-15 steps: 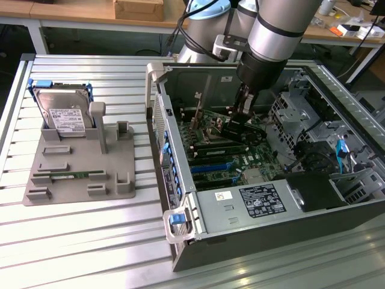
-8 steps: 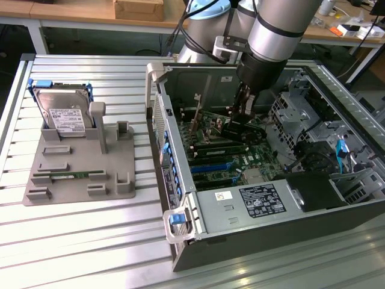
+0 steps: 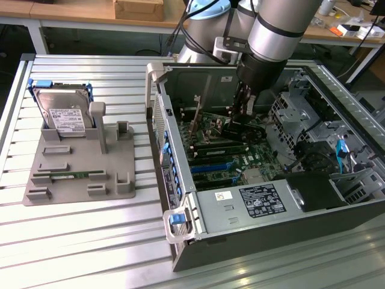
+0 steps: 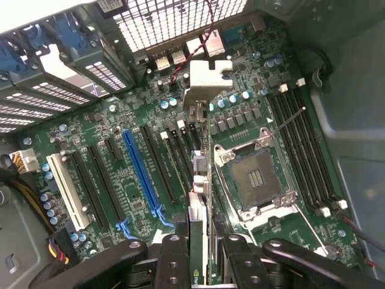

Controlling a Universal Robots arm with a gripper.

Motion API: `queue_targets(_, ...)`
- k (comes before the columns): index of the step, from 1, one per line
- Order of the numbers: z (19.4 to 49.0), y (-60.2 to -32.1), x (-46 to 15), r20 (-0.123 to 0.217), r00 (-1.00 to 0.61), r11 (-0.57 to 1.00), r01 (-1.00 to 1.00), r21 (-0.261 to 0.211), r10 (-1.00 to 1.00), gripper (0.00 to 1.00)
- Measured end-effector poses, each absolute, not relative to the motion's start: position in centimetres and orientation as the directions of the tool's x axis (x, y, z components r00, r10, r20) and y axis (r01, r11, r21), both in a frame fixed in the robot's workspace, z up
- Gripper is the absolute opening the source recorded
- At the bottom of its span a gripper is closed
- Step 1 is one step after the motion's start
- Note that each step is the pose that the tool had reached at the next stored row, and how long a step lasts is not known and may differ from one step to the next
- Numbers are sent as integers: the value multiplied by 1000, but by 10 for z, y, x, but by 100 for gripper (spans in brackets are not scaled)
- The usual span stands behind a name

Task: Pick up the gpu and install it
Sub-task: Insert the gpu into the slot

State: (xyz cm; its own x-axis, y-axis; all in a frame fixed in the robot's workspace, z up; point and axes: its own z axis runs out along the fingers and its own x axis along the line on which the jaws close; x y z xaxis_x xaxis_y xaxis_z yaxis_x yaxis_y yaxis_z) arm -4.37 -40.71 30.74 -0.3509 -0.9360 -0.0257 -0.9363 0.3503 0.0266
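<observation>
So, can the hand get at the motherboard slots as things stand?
Probably yes: the case lies open, and the hand, shut on the gpu, hangs over the slots with nothing in between.

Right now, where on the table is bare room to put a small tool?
The table is bare at the exterior view's lower left, beside the gray fixture, and in the strip between it and the computer case. Inside the case is crowded: the pincer grips the gpu over the motherboard.
</observation>
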Motion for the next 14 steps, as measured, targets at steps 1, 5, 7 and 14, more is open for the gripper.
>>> queue_targets(1,307,-407,-44,-26,-348,348,-937,27,-937,26)
queue_targets(5,307,-407,-44,-26,-327,326,-945,27,-945,26)
queue_targets(7,307,-407,-44,-26,-315,315,-949,27,-949,26)
queue_targets(14,307,-407,-44,-26,-274,274,-962,27,-961,26)
